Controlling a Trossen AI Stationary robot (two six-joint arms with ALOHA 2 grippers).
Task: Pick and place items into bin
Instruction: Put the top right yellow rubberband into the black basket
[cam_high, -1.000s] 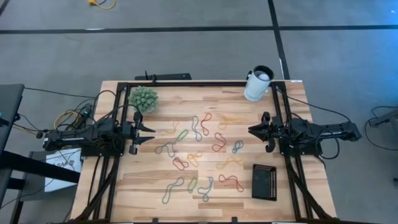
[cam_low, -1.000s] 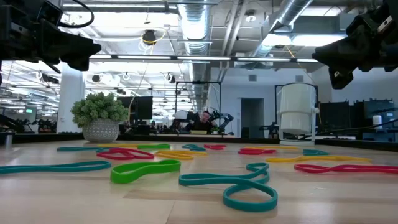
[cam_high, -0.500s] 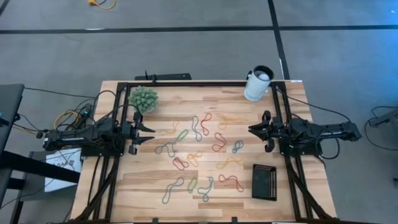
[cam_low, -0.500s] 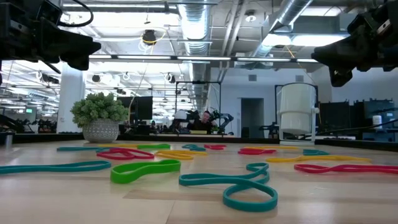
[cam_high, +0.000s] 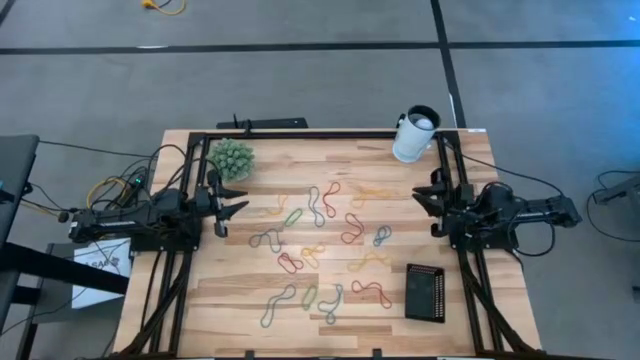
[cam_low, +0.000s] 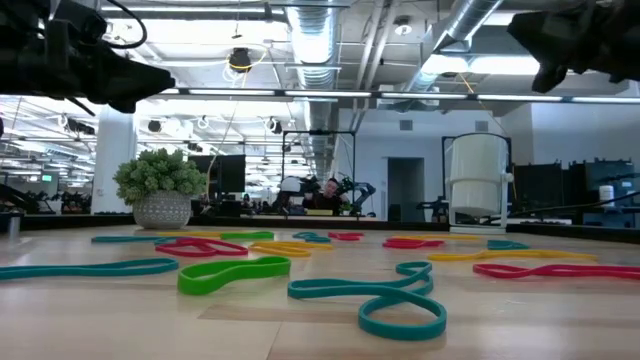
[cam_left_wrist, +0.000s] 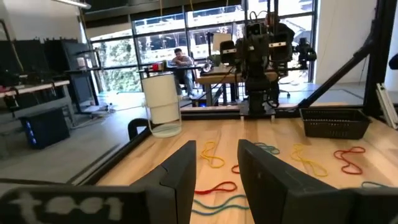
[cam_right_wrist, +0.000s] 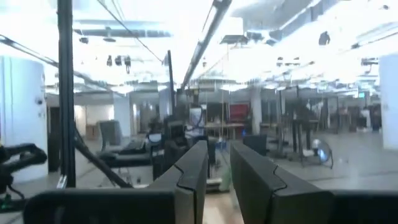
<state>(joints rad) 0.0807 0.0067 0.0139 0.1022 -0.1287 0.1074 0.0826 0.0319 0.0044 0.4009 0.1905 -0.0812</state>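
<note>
Both arms had shifted a bit vs a sec earlier, but nothing on the surface (cam_high: 250, 300) had been touched. The right gripper (cam_high: 425, 205) had pulled back toward its own edge and tipped up; in the high view it sat closer to the frame rail than before, and its wrist cam looked out level into the room instead of down at the wood. In the low view it had also climbed higher. The left gripper (cam_high: 232, 205) had swung only slightly, hanging near the green spiky ball (cam_high: 231, 158), well above the wood. Jaws on both: parted by a narrow gap, w/ nothing between them, same gap as before afaict. The rubber bands (cam_high: 320, 240) were all lying loose across the middle of the surface, red, yellow, green, grey and blue, in the same spots as a sec ago. The bin (cam_high: 425, 292) sat near the right arm's side toward the front edge, apart from the closest band, and I couldn't make out any band in it from above. The white cup (cam_high: 414, 135) stood at the far right corner. So imo the task hadn't really started: this looked like the arms repositioning, not a pick, and every band was left to go.
</note>
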